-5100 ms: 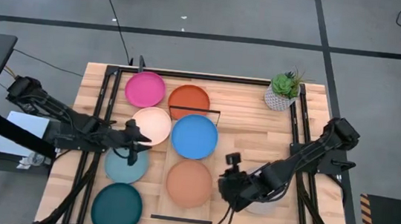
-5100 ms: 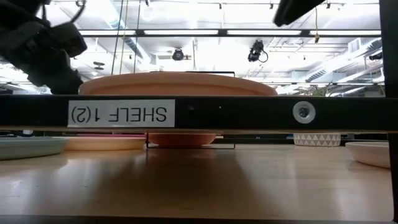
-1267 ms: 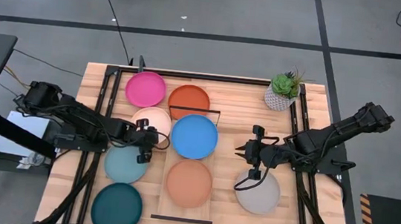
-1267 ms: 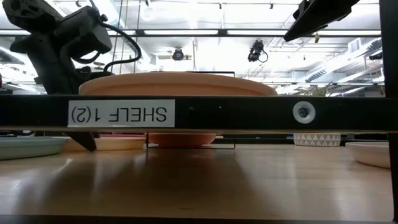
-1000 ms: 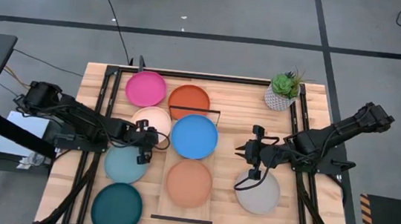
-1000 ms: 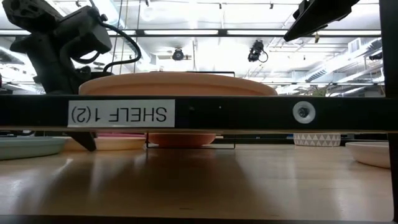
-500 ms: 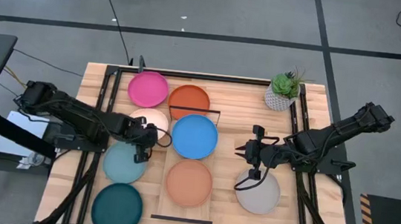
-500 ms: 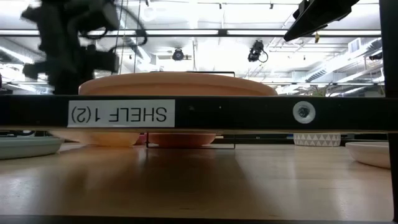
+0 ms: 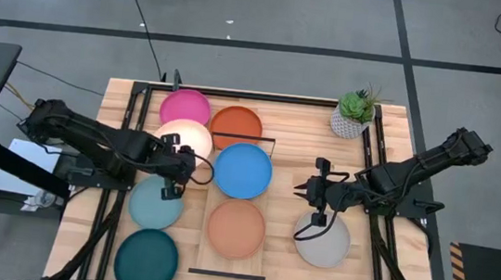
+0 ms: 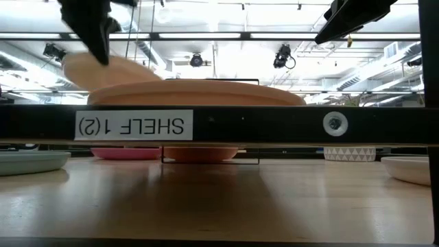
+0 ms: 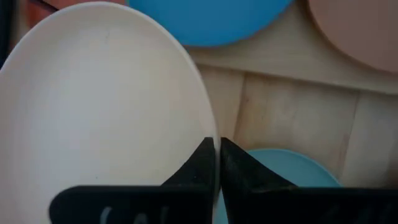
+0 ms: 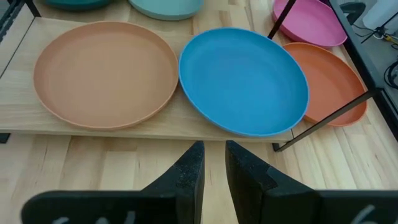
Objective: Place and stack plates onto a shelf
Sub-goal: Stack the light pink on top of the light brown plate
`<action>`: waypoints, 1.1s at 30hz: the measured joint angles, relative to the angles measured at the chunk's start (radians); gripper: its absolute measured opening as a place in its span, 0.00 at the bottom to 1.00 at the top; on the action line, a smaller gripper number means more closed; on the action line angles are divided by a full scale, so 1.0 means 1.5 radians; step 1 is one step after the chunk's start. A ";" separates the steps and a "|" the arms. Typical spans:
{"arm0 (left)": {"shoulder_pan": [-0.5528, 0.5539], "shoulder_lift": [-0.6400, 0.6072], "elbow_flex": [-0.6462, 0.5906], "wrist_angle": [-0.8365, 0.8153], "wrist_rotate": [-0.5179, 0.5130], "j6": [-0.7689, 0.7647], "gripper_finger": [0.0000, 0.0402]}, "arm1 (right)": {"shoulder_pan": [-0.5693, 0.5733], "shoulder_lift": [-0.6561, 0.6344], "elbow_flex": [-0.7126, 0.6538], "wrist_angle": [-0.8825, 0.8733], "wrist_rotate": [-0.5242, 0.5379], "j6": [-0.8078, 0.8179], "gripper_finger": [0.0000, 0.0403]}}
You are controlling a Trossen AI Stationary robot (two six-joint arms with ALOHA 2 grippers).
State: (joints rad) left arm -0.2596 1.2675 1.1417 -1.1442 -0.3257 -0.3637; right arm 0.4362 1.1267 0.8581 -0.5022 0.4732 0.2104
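My left gripper [image 9: 173,165] is shut on the cream plate [image 9: 185,140], which is raised above the table's left half and overlaps the pink plate [image 9: 183,106]. On the shelf [image 9: 265,205] lie the blue plate [image 9: 244,170] and the tan-orange plate [image 9: 236,229]. The orange plate [image 9: 236,124] lies at the shelf's far end. The light teal [image 9: 154,204] and dark teal [image 9: 146,258] plates lie flat near left. My right gripper [image 9: 306,191] hovers slightly open and empty beside the grey plate [image 9: 321,241]. My left gripper pinches the cream plate's rim [image 11: 208,124] on its near side between its two fingers, one on the inner face and one on the outer. The plate [image 10: 103,70] is lifted clear of the table and hangs tilted from the fingers.
A potted plant [image 9: 353,113] stands at the far right corner. Black frame rails [image 9: 131,118] run along both sides of the table. In the low view a black bar labelled SHELF [image 10: 130,125] crosses the picture. Bare wood lies between the shelf and the grey plate.
My left gripper has shut on the cream plate's rim and risen. The plate has come off the table, tilted, and now overlaps the pink plate. The right arm has moved sideways and risen slightly.
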 joint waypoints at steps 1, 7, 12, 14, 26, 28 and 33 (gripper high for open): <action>-0.006 0.000 0.017 -0.014 -0.013 -0.006 0.04 | 0.000 0.000 0.000 0.000 0.000 0.000 0.17; -0.052 0.000 0.099 -0.056 -0.121 -0.038 0.04 | 0.000 0.000 0.000 0.000 0.001 -0.001 0.17; -0.119 0.001 0.128 -0.025 -0.139 -0.007 0.05 | 0.000 0.000 0.000 0.000 0.001 0.000 0.17; -0.149 0.001 0.129 0.005 -0.119 0.017 0.05 | 0.000 0.000 0.000 0.000 0.001 0.000 0.17; -0.300 0.064 0.038 0.328 -0.018 0.324 0.05 | 0.000 0.000 0.000 0.005 0.003 -0.002 0.17; -0.299 0.088 0.023 0.323 -0.018 0.325 0.05 | 0.000 0.000 0.000 0.005 0.003 -0.002 0.17; -0.284 0.142 0.003 0.327 -0.002 0.363 0.05 | 0.000 0.000 0.000 0.006 0.003 -0.005 0.17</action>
State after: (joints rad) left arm -0.6864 1.4811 1.1459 -0.6542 -0.3295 0.1815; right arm 0.4362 1.1267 0.8581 -0.4933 0.4778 0.2027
